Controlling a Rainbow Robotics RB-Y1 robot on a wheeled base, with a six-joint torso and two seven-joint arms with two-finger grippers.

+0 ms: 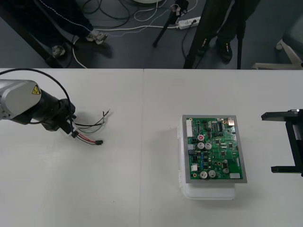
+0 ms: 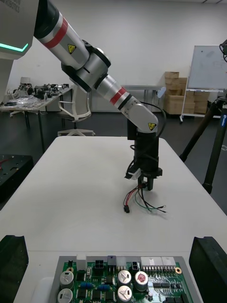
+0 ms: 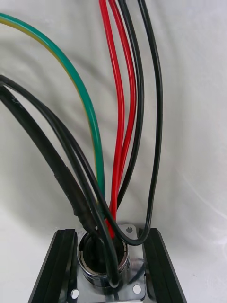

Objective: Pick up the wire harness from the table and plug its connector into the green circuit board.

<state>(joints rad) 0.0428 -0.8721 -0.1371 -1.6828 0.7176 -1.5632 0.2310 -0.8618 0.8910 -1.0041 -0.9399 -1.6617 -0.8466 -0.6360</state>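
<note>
My left gripper [image 1: 72, 128] stands at the table's left side, shut on the wire harness [image 1: 90, 131]. In the left wrist view the round metal socket [image 3: 101, 262] with its flange sits between the two black fingers [image 3: 57, 270], and red, black and green wires [image 3: 118, 118] run away from it. The small black plug [image 1: 98, 142] rests on the table to the right of that gripper, with the wires trailing down to it [image 2: 126, 208]. The green circuit board [image 1: 214, 149] on its white base [image 1: 208, 191] lies right of centre. My right gripper [image 1: 268, 142] waits open at the right edge, beside the board.
A table seam [image 1: 143, 142] runs between the harness and the board. In the right wrist view the board's connectors [image 2: 118, 265] lie just before the right gripper [image 2: 109, 239], and the left gripper [image 2: 146, 182] stands beyond them.
</note>
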